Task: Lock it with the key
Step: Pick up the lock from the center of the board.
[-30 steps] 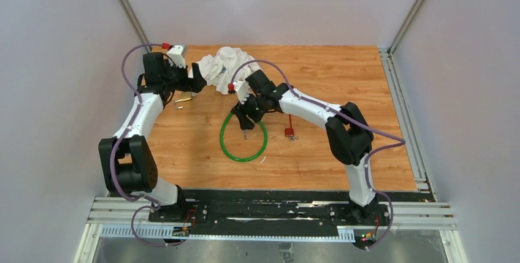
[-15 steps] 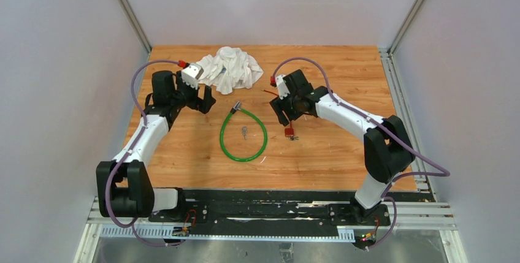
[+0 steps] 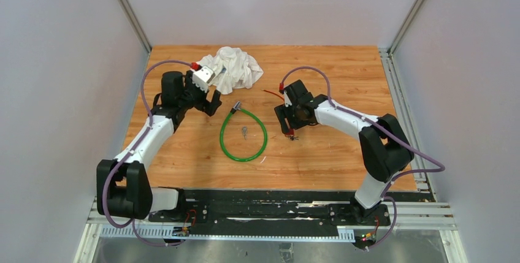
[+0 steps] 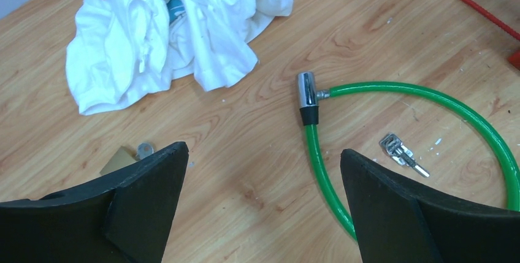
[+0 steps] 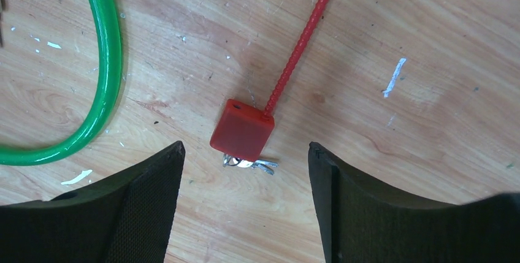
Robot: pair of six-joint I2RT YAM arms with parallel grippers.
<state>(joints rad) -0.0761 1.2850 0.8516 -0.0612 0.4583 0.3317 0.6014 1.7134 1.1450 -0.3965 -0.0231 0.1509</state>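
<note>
Both arms hang low over the desk (image 3: 331, 73), and both have nothing in them. The left end effector (image 4: 263, 177) has its fingers wide apart, near the white cloth (image 4: 178, 30). From there it looks down at the green cable lock (image 4: 423, 94). That lock lies flat in a ring, and its silver head (image 4: 306, 90) joins the two ends. A small key (image 4: 401, 152) lies loose inside the ring, not touching the green cable. The right end effector (image 5: 246, 149) also has its fingers apart, one on each side of the red lock (image 5: 242, 130). I think it sits like that so it can come down and pinch the red block. A red cable (image 5: 300, 48) runs out of that block, and some little keys (image 5: 251, 164) poke out under it. A brass padlock (image 4: 119, 159) peeks out by the left finger. I cannot tell which lock is meant.
</note>
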